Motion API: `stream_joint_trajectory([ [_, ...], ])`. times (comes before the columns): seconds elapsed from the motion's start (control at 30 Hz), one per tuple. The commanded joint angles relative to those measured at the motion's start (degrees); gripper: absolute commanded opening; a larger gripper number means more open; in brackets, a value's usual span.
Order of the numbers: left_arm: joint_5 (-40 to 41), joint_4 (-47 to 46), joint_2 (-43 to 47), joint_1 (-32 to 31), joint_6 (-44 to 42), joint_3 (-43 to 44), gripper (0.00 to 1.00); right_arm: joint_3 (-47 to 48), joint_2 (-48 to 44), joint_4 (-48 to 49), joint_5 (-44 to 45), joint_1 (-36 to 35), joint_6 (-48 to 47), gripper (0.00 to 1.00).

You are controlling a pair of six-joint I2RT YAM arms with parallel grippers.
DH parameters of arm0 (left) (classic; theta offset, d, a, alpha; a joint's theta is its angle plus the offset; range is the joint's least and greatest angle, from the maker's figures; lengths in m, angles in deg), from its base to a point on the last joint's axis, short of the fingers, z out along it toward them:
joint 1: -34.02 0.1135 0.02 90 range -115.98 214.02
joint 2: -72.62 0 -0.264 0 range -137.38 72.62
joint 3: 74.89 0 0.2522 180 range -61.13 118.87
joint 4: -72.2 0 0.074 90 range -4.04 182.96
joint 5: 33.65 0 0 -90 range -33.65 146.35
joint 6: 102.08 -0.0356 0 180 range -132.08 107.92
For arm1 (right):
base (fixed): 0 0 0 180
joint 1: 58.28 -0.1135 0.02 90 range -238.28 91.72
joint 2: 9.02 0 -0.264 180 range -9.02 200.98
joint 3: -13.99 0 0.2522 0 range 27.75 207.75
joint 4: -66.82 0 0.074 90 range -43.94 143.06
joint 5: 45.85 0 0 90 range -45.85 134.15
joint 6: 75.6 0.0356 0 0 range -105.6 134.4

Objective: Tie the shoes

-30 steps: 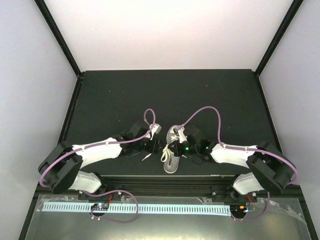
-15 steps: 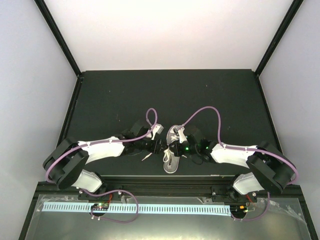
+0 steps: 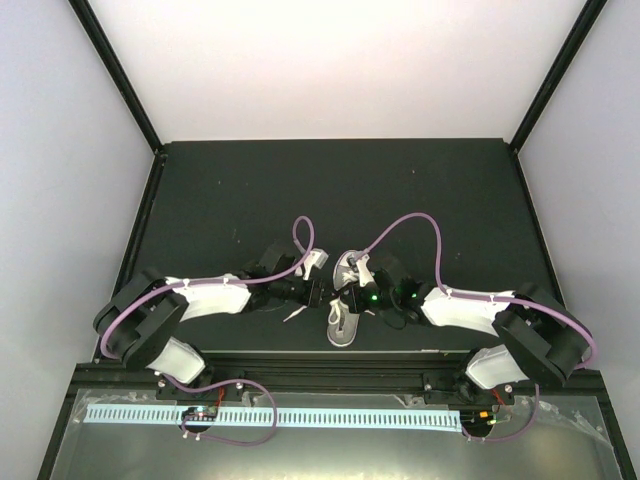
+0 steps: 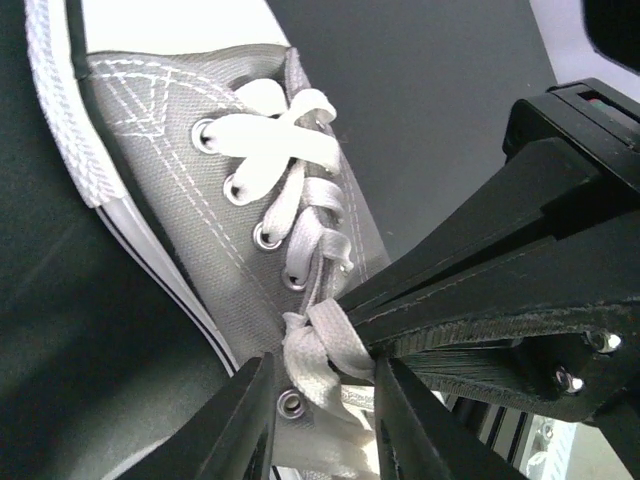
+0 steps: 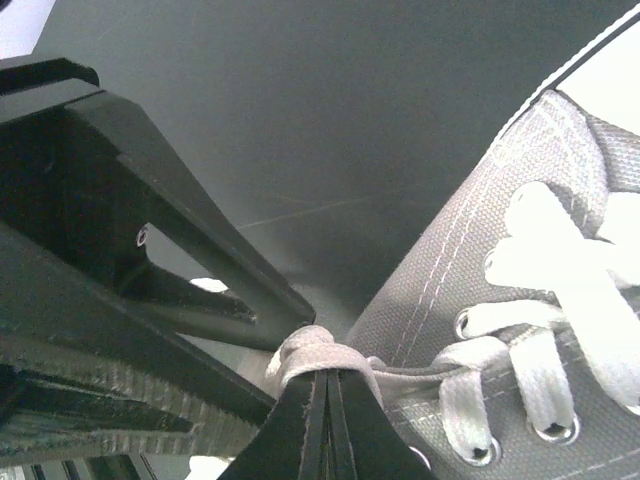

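The grey shoe [image 3: 342,328] with its white sole lies between the two arms near the table's front edge. In the left wrist view the shoe [image 4: 180,190] shows white crossed laces and a bunched lace knot [image 4: 318,352] at the top eyelets. My left gripper [image 4: 324,364] straddles that knot, jaws apart, with a gap on the left side. My right gripper [image 5: 328,380] is shut, and the lace [image 5: 318,352] wraps over its closed tips. Whether any lace is pinched between those tips does not show. From above, both grippers [image 3: 322,293] [image 3: 346,297] meet over the shoe's tongue.
A loose lace end [image 3: 293,313] trails on the black table [image 3: 330,190] left of the shoe. Purple cables [image 3: 405,225] arch over both wrists. The right arm's black fingers [image 4: 480,290] crowd in beside my left fingers. White walls ring the table.
The left arm has slid right, closer to the shoe, and its jaws have narrowed around the lace knot. The right arm and the shoe have stayed put.
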Motion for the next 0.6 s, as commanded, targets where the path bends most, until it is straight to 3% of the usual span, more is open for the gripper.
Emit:
stream_joint_trajectory([
  [0.0, -2.82, -4.26, -0.93, 0.81, 1.65, -0.93, 0.22, -0.19, -0.4, -0.53, 1.39, -0.17, -0.45, 0.02],
  [0.2, -3.87, -5.8, 0.45, 1.35, 2.83, -2.28, 0.02, -0.6, -1.23, -0.79, 2.3, -0.22, -0.06, 0.01],
  [0.33, -2.81, -5.43, 1.95, 1.55, 3.28, -3.05, 0.02, -0.23, -3.34, -2.46, 3.3, -0.24, 0.22, 0.02],
  [0.57, -2.01, -6.49, 3.09, 1.67, 4.83, -4.12, 0.01, 0.58, -10.15, -9.4, 5.69, -0.17, -0.32, 0.24],
])
